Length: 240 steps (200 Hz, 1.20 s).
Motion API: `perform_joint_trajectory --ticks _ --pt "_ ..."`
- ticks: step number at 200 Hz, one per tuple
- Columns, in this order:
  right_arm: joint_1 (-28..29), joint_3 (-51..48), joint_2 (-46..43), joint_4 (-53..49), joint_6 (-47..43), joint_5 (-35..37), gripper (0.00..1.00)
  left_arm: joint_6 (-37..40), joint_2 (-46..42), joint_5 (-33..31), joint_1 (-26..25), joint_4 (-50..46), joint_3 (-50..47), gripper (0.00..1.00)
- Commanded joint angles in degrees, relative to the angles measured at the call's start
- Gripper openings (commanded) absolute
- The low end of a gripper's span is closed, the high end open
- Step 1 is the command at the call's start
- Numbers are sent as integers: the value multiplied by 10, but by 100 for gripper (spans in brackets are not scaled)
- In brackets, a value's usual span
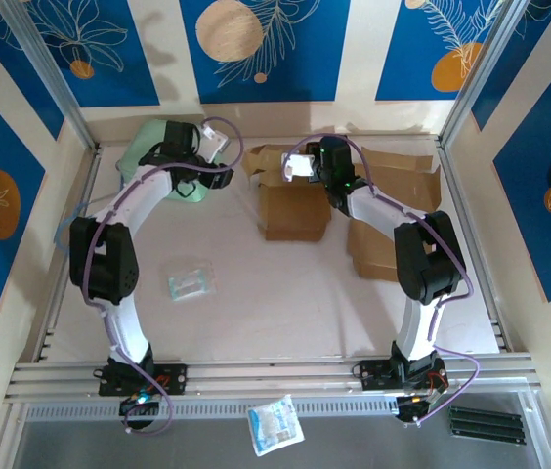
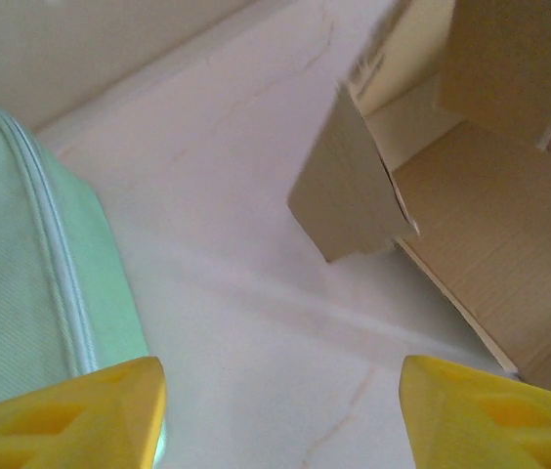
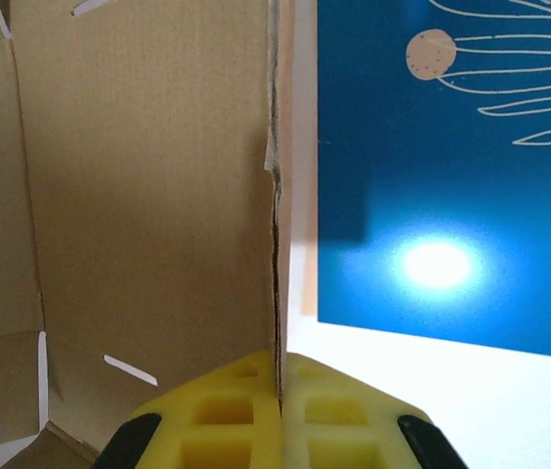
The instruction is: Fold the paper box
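Top external view, near to far: plastic packet (image 1: 190, 278) lying loose left of the middle of the table (image 1: 285, 313); paper box (image 1: 295, 210) half-erected toward the far edge, centre. One upright panel of the box clenched in the right gripper (image 3: 278, 386), seemingly to steady it for folding; left gripper (image 2: 280, 391) released and empty, hovering between the box's loose flap (image 2: 349, 191), likely its next hold, and a green pouch (image 2: 21, 283) in the far left corner

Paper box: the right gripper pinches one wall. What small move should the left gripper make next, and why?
Probably ease the left gripper toward the loose side flap and close on it. The right gripper is shut on the box wall, while the left one hangs open over bare table.
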Motion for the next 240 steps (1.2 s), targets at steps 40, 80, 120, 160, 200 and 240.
perform_joint_trajectory --ticks 40,80,120,160,200,240 --pt "-32 14 -104 -197 32 -159 0 170 -4 105 9 -81 52 70" --pt "-35 43 -144 -319 61 -198 0 154 -55 226 9 -118 13 71" --pt "-23 50 -131 -368 64 -194 0 110 -127 263 9 -41 -102 73" --pt "-9 3 -112 -298 50 -176 0 146 -136 205 8 -76 -147 73" --pt "-1 -9 -117 -282 31 -173 0 170 -96 174 7 -93 -124 71" --pt "4 -8 -117 -281 29 -172 0 161 -37 206 -8 -74 -90 69"
